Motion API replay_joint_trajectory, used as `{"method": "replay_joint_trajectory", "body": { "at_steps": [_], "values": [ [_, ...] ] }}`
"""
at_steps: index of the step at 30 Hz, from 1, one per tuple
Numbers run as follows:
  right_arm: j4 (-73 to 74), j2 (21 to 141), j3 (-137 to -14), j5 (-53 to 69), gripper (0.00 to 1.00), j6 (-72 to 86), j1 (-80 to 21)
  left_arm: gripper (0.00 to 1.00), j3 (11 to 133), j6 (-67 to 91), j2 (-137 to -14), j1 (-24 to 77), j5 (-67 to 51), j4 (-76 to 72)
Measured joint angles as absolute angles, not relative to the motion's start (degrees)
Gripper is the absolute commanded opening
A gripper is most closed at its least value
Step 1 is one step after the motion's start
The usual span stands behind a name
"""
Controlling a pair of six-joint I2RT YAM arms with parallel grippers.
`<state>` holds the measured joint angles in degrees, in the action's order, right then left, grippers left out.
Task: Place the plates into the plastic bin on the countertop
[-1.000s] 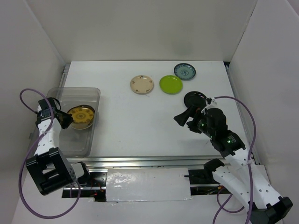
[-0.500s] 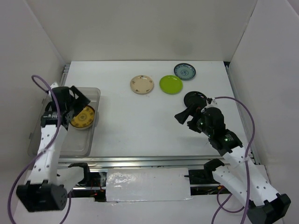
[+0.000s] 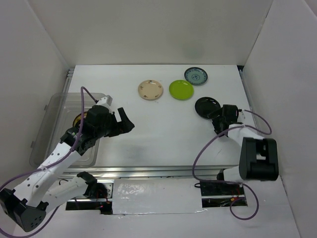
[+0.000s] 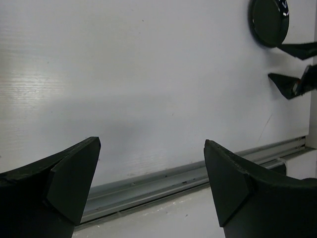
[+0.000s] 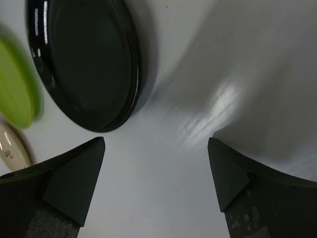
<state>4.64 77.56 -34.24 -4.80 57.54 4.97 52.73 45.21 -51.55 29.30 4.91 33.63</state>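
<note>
The desk (image 3: 163, 134) is lying flat, smooth and white, with a gray metal rail (image 4: 173, 176) running along its front edge. All the plates are small and round. The black plate (image 3: 207, 107) is shining like glass. The green plate (image 3: 181, 89) is looking bright and plain. The cream plate (image 3: 150, 89) is showing little dark marks, and the blue plate (image 3: 196, 76) is showing a pattern.

The plastic bin (image 3: 49, 106) is sitting at the left side of the desk. It is see-through, with rounded corners and a rim. A brownish-yellow plate (image 3: 78, 119) is lying inside it, partly hidden behind the left arm. The other four plates are lying out on the desk, well apart from the bin. The cream, green and blue ones are sitting near each other at the back, and the black one is lying at the right.

The left claw (image 3: 125, 124) is hanging over bare desk just beside the bin, with its fingers spread wide and nothing between them. The right claw (image 3: 218, 119) is hovering low, just beside the near edge of the black plate. Its fingers are spread wide too and are gripping nothing.
</note>
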Motion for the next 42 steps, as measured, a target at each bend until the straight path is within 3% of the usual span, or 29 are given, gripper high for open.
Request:
{"method": "replay_joint_trajectory", "body": {
  "at_steps": [3,7,18,19,22,32,38,42],
  "values": [
    [-1.9,84.0,-36.2,-2.2,0.86,59.2,6.6,0.99,52.7,45.3,-52.1,32.5,5.7,33.6],
    [-3.2,89.0,-39.5,-1.1,0.71,61.7,7.4,0.99,50.6,46.3,-50.3,35.3,6.2,32.0],
    [4.1,94.9,-47.8,-1.1,0.62,65.8,7.0,0.99,47.4,48.2,-48.3,37.5,7.6,32.2],
    [4.7,95.4,-48.5,-1.2,0.53,66.1,6.9,0.99,47.4,48.2,-48.1,37.5,7.8,32.4],
    [5.9,96.0,-49.2,-1.7,0.42,66.5,6.9,0.99,47.4,48.2,-46.9,37.5,8.6,33.0],
    [9.2,97.7,-51.2,-2.1,0.33,66.4,7.0,0.99,48.0,48.1,-45.4,37.4,10.4,35.1],
    [9.7,97.9,-51.5,-0.6,0.01,66.2,8.4,0.99,48.0,48.0,-45.4,37.0,10.5,35.2],
    [8.3,97.9,-51.3,1.5,0.00,66.2,10.2,0.99,48.0,47.9,-45.6,36.4,10.6,35.2]
  ]
}}
